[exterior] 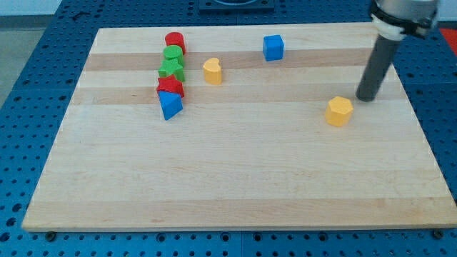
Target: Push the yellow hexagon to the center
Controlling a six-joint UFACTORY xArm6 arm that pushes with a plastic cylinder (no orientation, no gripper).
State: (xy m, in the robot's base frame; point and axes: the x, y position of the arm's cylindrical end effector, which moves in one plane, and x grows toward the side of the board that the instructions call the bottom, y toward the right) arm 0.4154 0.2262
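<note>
End effector: our rod, no jaws to spread or press together; we call its lower end my tip [368, 97], and it rests on the bench, pinching nothing.
Bench: pale wooden board [235, 185] on a blue perforated surface [28, 86].
Yellow hexagon [339, 111]: just beside my tip, toward the view's left and slightly toward the view's bottom; we see a narrow gap, not touching. It sits on the right half of the bench.
Blue cube [273, 47]: well apart from my tip, toward the view's left and top.
Yellow heart [212, 71]: far to the view's left of my tip, a little higher.
Red cylinder [175, 41]: far left of my tip, at the top of a packed column of blocks.
Green blocks: one green block [173, 55], shape unclear, then a green star [171, 69], directly below the red cylinder.
Red block [171, 87]: below the green star, shape unclear.
Blue triangle [170, 105]: foot of the column, far left of my tip at about its height.
</note>
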